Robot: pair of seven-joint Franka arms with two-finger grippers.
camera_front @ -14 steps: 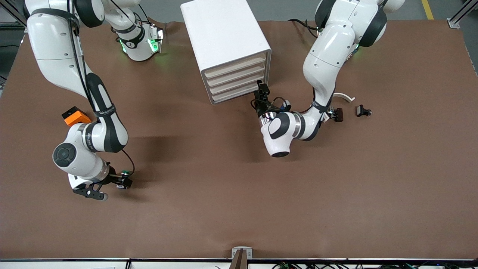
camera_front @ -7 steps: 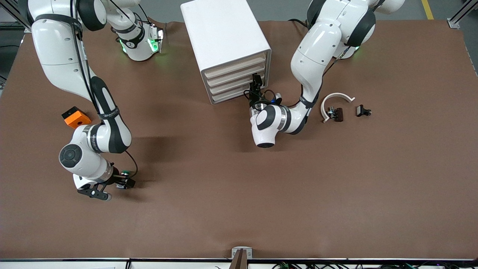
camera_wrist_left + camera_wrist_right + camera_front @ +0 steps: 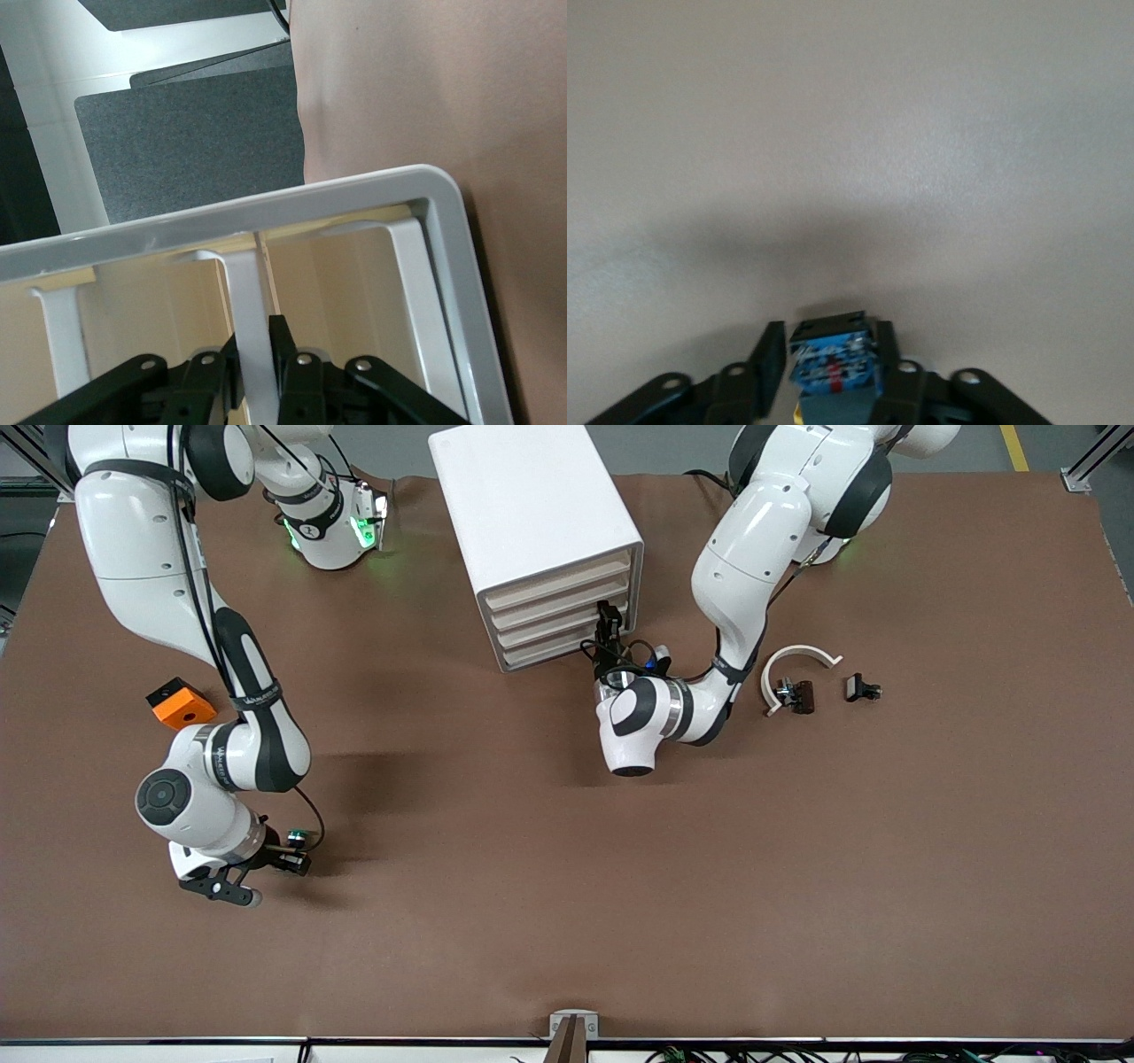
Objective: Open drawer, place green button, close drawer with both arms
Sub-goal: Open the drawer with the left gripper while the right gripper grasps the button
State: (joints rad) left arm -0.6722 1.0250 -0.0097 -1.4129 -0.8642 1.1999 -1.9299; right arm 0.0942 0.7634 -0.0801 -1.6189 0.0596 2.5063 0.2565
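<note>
Right gripper [image 3: 297, 861] down at the table [image 3: 567, 886] near the front camera, toward the right arm's end, fingers closing on the button [image 3: 833, 365]. Orange cube [image 3: 181, 702] on the table farther back. Left gripper [image 3: 608, 622] at the cabinet [image 3: 532, 522], fingers [image 3: 282, 350] closed on the edge of a drawer [image 3: 562, 622]. Black parts [image 3: 802, 693] with white arc toward the left arm's end.

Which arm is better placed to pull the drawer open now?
Left. The left gripper is at the cabinet, jaws shut on a drawer front. The right gripper is low near the table's front edge, closing on the button.
</note>
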